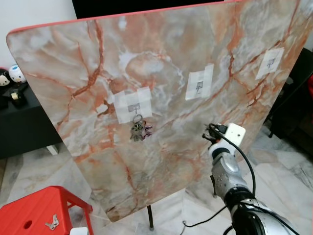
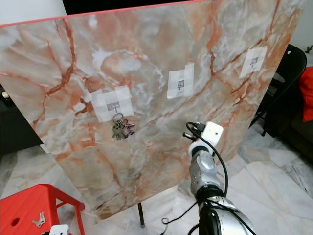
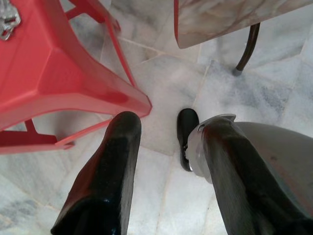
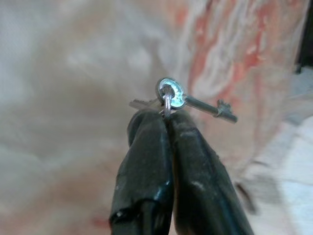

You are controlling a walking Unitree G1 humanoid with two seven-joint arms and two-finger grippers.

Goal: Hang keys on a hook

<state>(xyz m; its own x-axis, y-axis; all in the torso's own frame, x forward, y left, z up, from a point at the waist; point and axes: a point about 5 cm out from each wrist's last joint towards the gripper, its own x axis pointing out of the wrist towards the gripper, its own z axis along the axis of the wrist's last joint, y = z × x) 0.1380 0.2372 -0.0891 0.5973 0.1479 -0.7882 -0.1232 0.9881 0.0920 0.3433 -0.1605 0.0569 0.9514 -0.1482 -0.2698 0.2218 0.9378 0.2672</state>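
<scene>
**Right claw pinches a key ring before the marble board**

Right gripper (image 4: pixel 166 115), seen from its own wrist, has both black fingers pressed together on the small silver keys on a ring (image 4: pixel 182 100), held up before the blurred marble surface.

Head views: the tilted orange-veined marble board (image 1: pixel 98 58) carries three taped hooks — the left hook (image 1: pixel 135 106) already holds a key bunch (image 1: pixel 140 129); the middle hook (image 1: pixel 199 87) is bare.

Left wrist view: left gripper (image 3: pixel 164 147) hangs with fingers apart beside the red plastic stool (image 3: pixel 54 73).

A home room: marble floor tiles (image 1: pixel 288 161); red plastic stool (image 1: pixel 29 215); dark cabinet (image 1: pixel 22 125).
</scene>
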